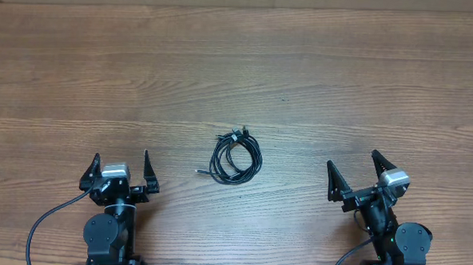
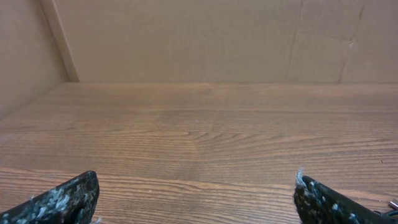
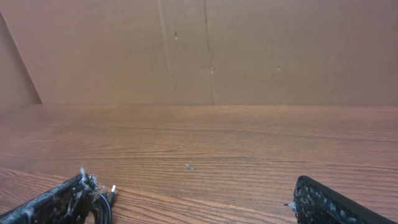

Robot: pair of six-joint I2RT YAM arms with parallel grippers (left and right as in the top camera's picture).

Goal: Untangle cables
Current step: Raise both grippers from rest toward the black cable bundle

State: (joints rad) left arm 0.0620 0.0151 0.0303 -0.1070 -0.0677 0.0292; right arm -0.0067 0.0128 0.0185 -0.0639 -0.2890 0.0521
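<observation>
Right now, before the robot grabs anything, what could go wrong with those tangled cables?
1. The cables lie in one small overlapping coil. Grabbing several loops at once might pull the tangle tighter.
2. The cords are thin and lie flat on the table, so the open left fingers or right fingers might miss them or scrape the wood.
3. The fingers sit on either side of the coil. Reaching in together, they might bump.

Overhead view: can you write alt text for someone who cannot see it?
A small coil of thin black cables lies near the middle of a wooden table, one plug end trailing out to its left. The left tool and right tool stand open and empty on either side, nearer the bottom edge of the picture.
</observation>
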